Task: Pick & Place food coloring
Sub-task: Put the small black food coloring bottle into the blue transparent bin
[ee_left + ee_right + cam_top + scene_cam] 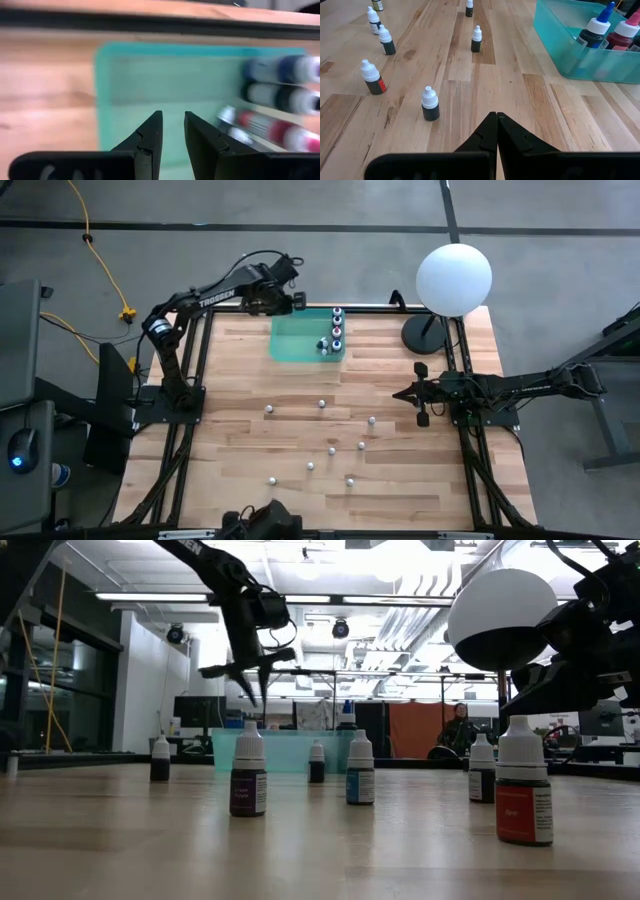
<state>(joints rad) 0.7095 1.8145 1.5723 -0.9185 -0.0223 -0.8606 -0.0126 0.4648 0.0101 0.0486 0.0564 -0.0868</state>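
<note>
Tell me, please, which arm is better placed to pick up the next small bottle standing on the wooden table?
The right. Its gripper, shut and empty, hovers at the table's right side near the loose white-capped bottles, with one close ahead. The left gripper, slightly open, is over the teal plastic bin, farther away.

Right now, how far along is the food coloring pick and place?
Partly done. A few bottles already sit in the teal bin, at one end. In hand: nothing; the left gripper hovers over the bin, fingers slightly apart and empty. The right gripper waits at the table's right side, shut. Left: about eight loose bottles standing on the table.
</note>
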